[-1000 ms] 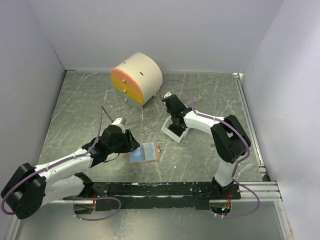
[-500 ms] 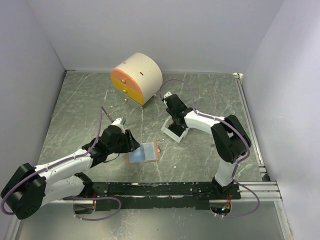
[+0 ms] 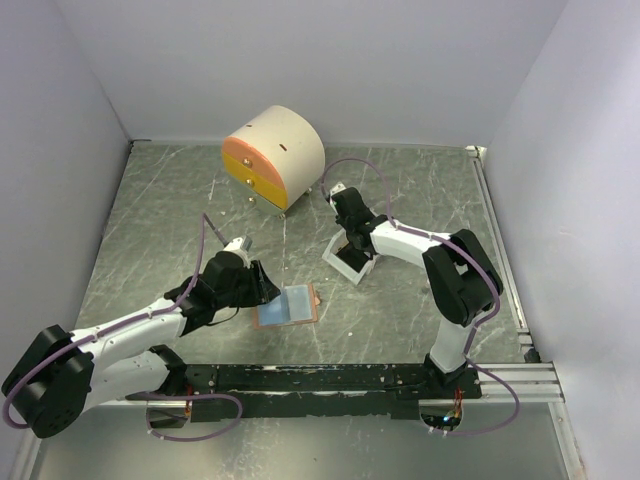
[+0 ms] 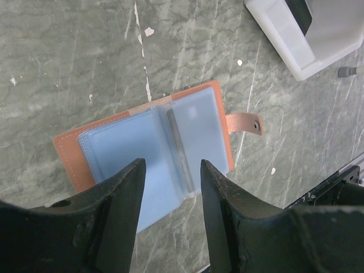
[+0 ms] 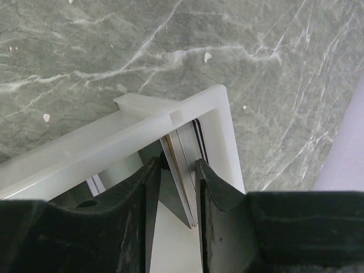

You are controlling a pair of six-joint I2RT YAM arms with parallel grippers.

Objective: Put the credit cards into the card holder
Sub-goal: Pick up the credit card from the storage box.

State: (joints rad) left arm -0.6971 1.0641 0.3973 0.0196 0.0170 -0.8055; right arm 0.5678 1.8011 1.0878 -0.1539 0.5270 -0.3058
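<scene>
The card holder (image 3: 288,303) (image 4: 153,142) lies open and flat on the table, salmon leather with pale blue sleeves and a strap (image 4: 244,123) to the right. My left gripper (image 3: 262,286) (image 4: 170,170) hovers open just over its near-left edge and holds nothing. The credit cards (image 5: 185,156) stand on edge as a leaning stack in a corner of the white tray (image 5: 222,114) (image 3: 343,266). My right gripper (image 3: 351,250) (image 5: 176,164) reaches into the tray and straddles the stack. Its right finger lies against the cards. A sliver of gap shows along the left finger.
A round cream cabinet (image 3: 272,157) with orange-yellow drawers stands at the back. The white tray's corner (image 4: 313,40) is to the right of the card holder. A black rail (image 3: 330,378) runs along the near edge, and walls close in on both sides.
The right jaws have narrowed around the card stack in the tray, and the right wrist has shifted slightly. The left arm and the card holder have not moved.
</scene>
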